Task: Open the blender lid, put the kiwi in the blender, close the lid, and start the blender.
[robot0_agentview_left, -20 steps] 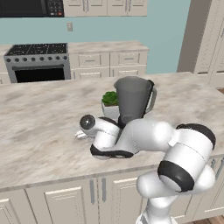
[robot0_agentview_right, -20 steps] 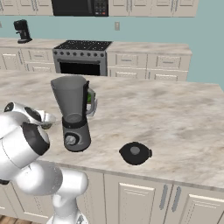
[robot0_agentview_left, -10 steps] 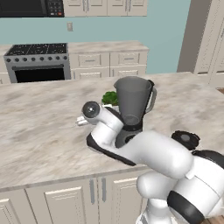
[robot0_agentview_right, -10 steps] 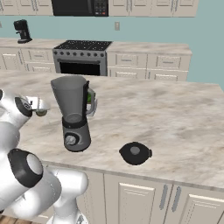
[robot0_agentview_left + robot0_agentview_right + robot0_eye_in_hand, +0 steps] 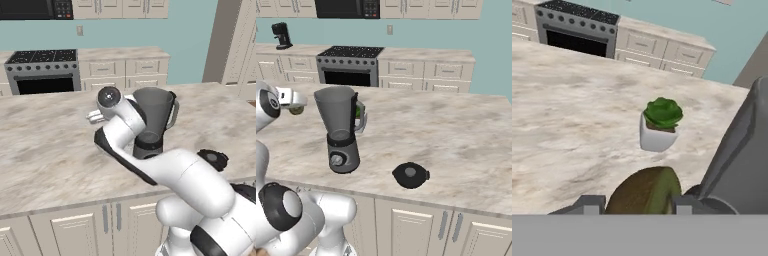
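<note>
Kiwi held aloft.
Gripper [image 5: 633,204] clamped the kiwi [image 5: 644,192] above the counter [image 5: 456,135], beside the lidless blender [image 5: 340,130].

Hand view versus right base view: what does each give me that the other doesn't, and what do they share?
Hand view alone: the gripper shut on the kiwi from close up, and the leafy plant in its white pot in full. Right base view alone: the blender lid lying on the counter to the right of the blender, the jar's open top, the dial, a coffee maker. Both: kiwi, blender, counter, stove.
</note>
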Tool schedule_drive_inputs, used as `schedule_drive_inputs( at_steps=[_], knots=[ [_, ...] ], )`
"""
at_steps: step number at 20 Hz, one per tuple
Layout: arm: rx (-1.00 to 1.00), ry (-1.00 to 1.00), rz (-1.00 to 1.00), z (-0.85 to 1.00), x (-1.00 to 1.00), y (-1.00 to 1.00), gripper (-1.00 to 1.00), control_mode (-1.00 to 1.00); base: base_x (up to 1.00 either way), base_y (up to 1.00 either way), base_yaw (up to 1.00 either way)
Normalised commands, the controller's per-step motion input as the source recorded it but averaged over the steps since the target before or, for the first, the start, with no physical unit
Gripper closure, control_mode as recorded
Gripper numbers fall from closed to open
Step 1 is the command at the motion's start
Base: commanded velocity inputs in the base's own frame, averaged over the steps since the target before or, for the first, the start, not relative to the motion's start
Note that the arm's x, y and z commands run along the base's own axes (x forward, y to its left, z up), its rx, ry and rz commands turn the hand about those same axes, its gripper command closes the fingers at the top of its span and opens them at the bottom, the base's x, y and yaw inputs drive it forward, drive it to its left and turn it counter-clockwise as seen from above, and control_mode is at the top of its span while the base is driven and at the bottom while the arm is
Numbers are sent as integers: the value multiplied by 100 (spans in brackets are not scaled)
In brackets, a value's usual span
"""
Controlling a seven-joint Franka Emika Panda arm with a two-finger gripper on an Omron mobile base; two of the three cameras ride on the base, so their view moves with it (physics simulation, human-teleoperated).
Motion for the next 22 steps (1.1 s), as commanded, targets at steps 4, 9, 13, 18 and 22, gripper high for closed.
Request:
schedule_drive_inputs(
  at_steps=[4,9,13,18,22],
  knots=[
    [0,0,0,71,-21,-35,100,-100,0,0,0],
    [1,0,0,76,-8,-43,100,-100,0,0,0],
    [6,0,0,53,0,-65,100,-100,0,0,0],
    [12,1,0,33,0,-76,100,-100,0,0,0],
    [14,12,3,0,6,-55,100,-100,0,0,0]
  ],
)
